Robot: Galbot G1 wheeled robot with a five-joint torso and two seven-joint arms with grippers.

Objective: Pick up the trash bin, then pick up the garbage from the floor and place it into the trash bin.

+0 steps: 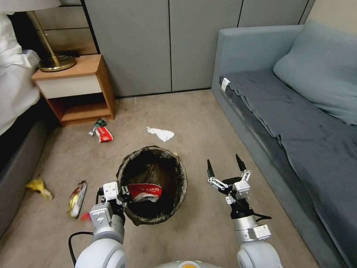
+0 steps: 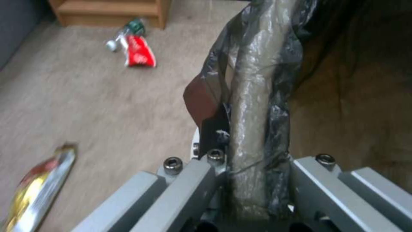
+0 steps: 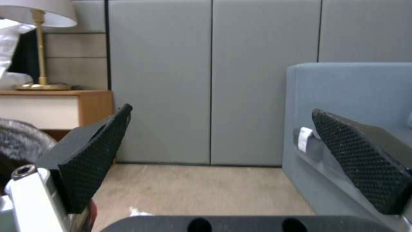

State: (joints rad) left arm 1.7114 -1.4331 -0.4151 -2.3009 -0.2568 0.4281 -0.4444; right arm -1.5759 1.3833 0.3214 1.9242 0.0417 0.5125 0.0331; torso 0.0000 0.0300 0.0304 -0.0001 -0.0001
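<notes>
The trash bin (image 1: 154,182), lined with a dark bag, hangs in front of me with my left gripper (image 1: 124,195) shut on its near-left rim (image 2: 253,106). A red-and-white wrapper (image 1: 149,191) lies inside it. My right gripper (image 1: 225,167) stands open to the bin's right, empty, its fingers (image 3: 96,154) spread wide. Garbage on the carpet: a white tissue (image 1: 160,133) beyond the bin, a red wrapper (image 1: 104,134) (image 2: 139,55) with a small green-labelled bottle (image 1: 97,124) by the nightstand, a shiny red-and-yellow wrapper (image 1: 77,198) (image 2: 36,190) and a yellow wrapper (image 1: 39,187) at the left.
A wooden nightstand (image 1: 80,87) with a brass lamp (image 1: 52,56) stands at the back left beside a bed (image 1: 15,96). A grey-blue sofa (image 1: 293,123) runs along the right. Grey cabinet doors (image 1: 167,44) close off the back. Open carpet lies between them.
</notes>
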